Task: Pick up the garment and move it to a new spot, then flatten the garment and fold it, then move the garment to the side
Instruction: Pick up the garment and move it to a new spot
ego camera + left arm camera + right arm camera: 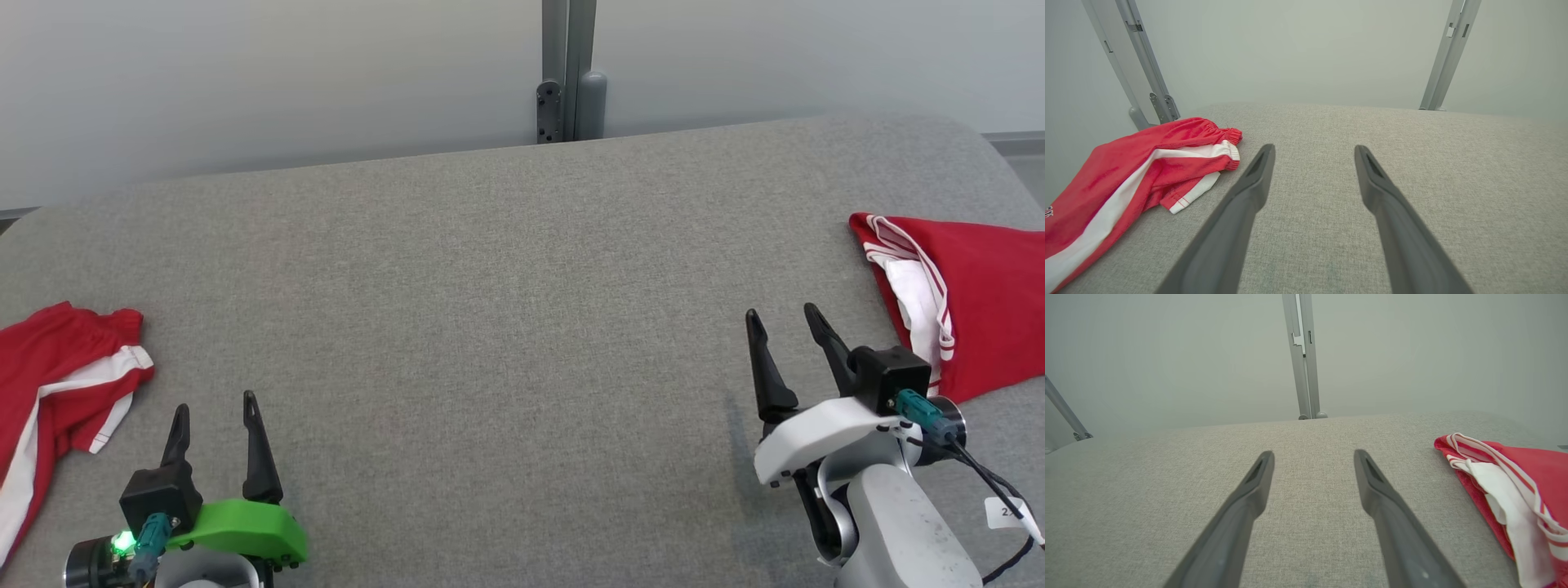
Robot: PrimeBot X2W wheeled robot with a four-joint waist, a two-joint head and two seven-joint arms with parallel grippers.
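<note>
Red shorts (pixel 57 384) with a white stripe lie crumpled at the lower left of the head view, near the left gripper (pixel 215 402). A second red garment (pixel 971 310) lies at the right edge, just beside the right gripper (pixel 780 311). Both grippers have their fingers spread and empty, pointing up the frame over the grey surface (pixel 490 327).

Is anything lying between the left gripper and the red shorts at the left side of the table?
Nothing visible stands in the way. The left gripper is open, to the right of the red shorts and apart from them, and the strip of grey table between them is bare.
</note>
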